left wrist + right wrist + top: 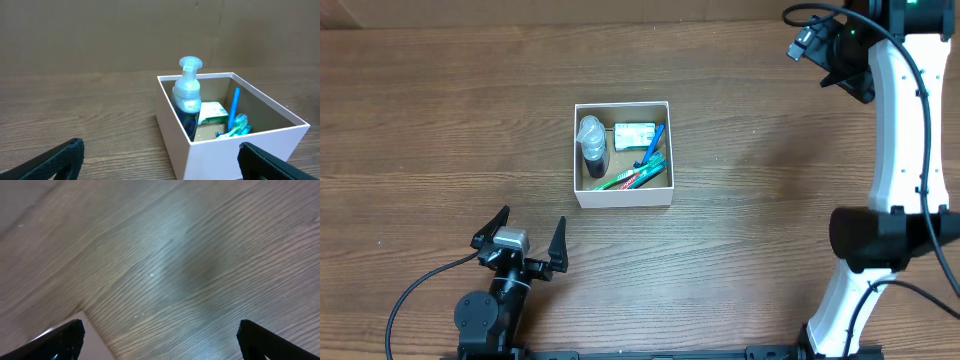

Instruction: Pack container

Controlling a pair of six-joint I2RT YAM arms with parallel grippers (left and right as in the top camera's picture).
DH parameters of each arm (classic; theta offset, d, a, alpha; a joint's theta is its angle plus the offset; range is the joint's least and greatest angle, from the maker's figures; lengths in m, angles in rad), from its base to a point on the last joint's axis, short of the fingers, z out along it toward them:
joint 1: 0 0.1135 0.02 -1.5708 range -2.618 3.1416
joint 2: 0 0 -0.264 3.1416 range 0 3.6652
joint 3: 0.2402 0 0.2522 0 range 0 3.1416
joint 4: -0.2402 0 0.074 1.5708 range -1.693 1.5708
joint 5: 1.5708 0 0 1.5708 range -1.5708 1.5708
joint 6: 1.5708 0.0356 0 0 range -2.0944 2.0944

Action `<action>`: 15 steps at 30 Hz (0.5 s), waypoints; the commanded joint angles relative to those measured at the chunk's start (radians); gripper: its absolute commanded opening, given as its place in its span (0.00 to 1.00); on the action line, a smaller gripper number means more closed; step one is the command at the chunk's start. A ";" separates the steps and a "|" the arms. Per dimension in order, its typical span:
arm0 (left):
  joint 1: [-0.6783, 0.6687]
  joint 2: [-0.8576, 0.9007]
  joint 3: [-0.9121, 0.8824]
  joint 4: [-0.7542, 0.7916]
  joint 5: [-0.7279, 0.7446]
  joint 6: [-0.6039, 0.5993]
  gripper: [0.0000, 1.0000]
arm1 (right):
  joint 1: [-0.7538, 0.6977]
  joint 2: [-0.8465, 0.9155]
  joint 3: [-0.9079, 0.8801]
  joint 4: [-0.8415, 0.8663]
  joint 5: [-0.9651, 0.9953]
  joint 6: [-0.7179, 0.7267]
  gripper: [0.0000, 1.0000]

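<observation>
The container [622,194] is a square white box with a brown floor at the table's middle. It holds a dark spray bottle with a clear cap [592,146], a white and green packet [635,133], a blue stick [653,146] and green-packaged items [636,178]. In the left wrist view the container [220,155] is just ahead to the right, with the bottle [187,100] upright inside. My left gripper [525,240] [162,165] is open and empty, in front of the container. My right gripper [842,60] [160,345] is open and empty, far back right, high over the table.
The wooden table [440,130] surrounds the container. The right arm's white links [900,150] stand along the right side. A white corner [95,342] shows at the lower left of the right wrist view.
</observation>
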 commanded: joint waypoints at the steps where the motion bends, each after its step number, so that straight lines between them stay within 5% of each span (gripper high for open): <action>1: 0.007 -0.012 -0.007 0.005 0.000 0.023 1.00 | 0.087 -0.216 0.017 0.003 -0.002 0.000 1.00; 11: 0.007 -0.012 -0.007 0.005 0.000 0.023 1.00 | 0.198 -0.686 -0.073 0.032 0.010 0.000 1.00; 15: 0.007 -0.012 -0.007 0.005 0.000 0.023 1.00 | 0.164 -0.956 -0.410 0.353 0.005 -0.066 1.00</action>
